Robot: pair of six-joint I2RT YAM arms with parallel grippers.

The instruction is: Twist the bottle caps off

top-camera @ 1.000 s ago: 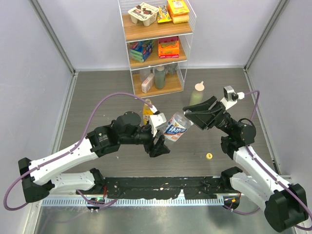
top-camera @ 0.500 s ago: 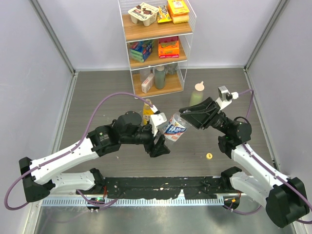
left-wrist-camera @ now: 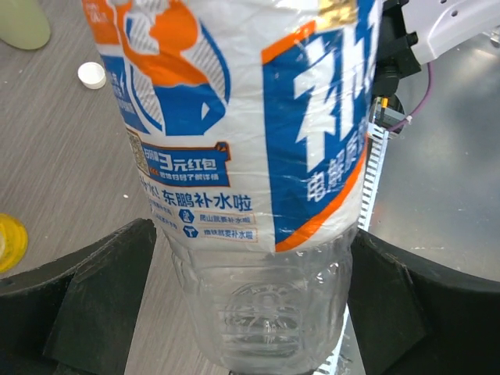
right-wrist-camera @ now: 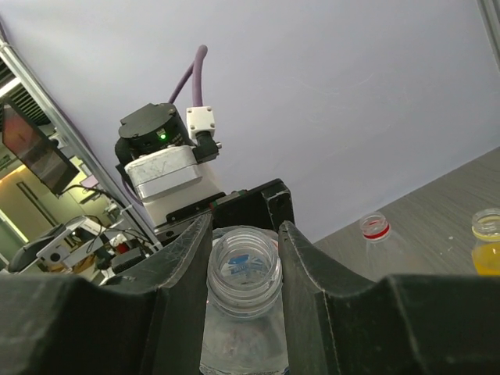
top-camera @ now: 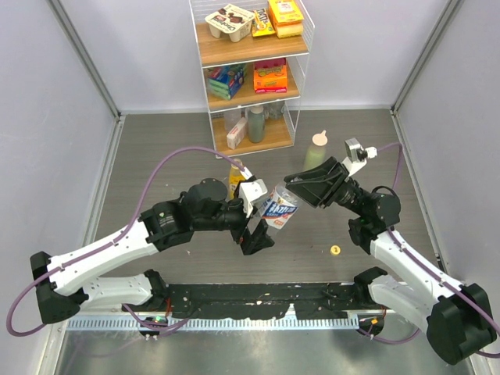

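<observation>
Has the left pincer open around the blue-and-white bottle (left-wrist-camera: 250, 156), low on its body, one dark finger to each side. Holds it clear of the surface (top-camera: 156, 148), tilted, with the neck toward the right arm. Closes the right pincer (right-wrist-camera: 244, 269) on that neck, with no gap showing at either finger (mouth open, no cap on it).

Reads on the label "东鹏补水啦" in blue on white. Larger white characters on blue, partly hidden by the bottle's curve, with "电解质" beneath them and an orange splash higher up. A small blue box ending in "元红包"; the finer print by the square code too small to make out.

Farther out, a white cap (left-wrist-camera: 92, 74) lying loose on the surface, near the pale green bottle (left-wrist-camera: 22, 19). A yellow cap (top-camera: 334, 250) lying alone between the two arms, nearer the right one. Behind the left arm, a juice bottle (top-camera: 235, 176) standing upright; seen past the right pincer's fingers with its mouth open, near a clear bottle (right-wrist-camera: 376, 234) with a red ring at its bare neck. At the far wall, a rack (top-camera: 250, 78) with boxes and packets on its shelves (print unreadable from above).
</observation>
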